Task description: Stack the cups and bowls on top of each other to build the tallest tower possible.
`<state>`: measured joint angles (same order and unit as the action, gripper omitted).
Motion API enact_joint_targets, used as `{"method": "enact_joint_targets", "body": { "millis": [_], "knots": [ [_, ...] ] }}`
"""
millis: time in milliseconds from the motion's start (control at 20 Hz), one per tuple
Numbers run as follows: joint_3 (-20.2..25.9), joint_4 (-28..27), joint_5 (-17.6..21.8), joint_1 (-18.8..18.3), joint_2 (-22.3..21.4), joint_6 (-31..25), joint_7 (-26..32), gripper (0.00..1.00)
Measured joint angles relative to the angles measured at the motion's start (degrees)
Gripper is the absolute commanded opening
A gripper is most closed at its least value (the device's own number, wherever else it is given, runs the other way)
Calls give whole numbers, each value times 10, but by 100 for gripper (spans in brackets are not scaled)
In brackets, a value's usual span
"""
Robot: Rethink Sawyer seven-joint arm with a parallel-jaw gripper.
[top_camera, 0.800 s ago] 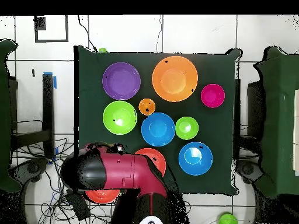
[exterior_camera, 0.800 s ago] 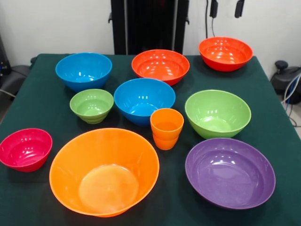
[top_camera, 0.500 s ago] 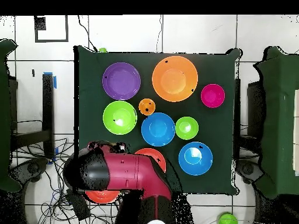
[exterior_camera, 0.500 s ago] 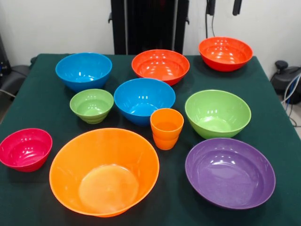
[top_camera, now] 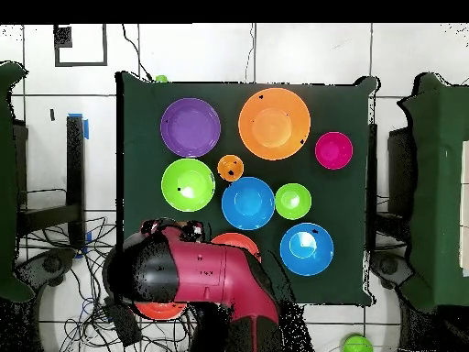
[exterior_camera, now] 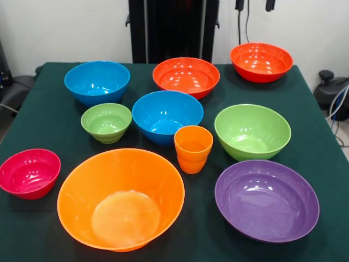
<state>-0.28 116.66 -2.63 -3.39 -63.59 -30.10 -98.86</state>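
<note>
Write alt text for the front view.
Nine bowls and an orange cup sit apart and unstacked on a green table. A large orange bowl and a purple bowl are nearest the camera.

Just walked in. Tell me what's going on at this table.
Nothing is being handled yet. Nine bowls and an orange cup stand apart on the green table, nothing stacked. The large orange bowl and the purple bowl sit nearest the front camera. The end effector shows only as tips at the top edge, above the far red-orange bowl; open or shut cannot be told.
</note>
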Motion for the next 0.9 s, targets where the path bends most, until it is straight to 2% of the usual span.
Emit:
{"method": "enact_joint_targets", "body": {
  "millis": [400,900],
  "knots": [
    [0,0,0,0,2,0,0,100],
    [-1,0,1,2,38,8,0,100]
  ]
}}
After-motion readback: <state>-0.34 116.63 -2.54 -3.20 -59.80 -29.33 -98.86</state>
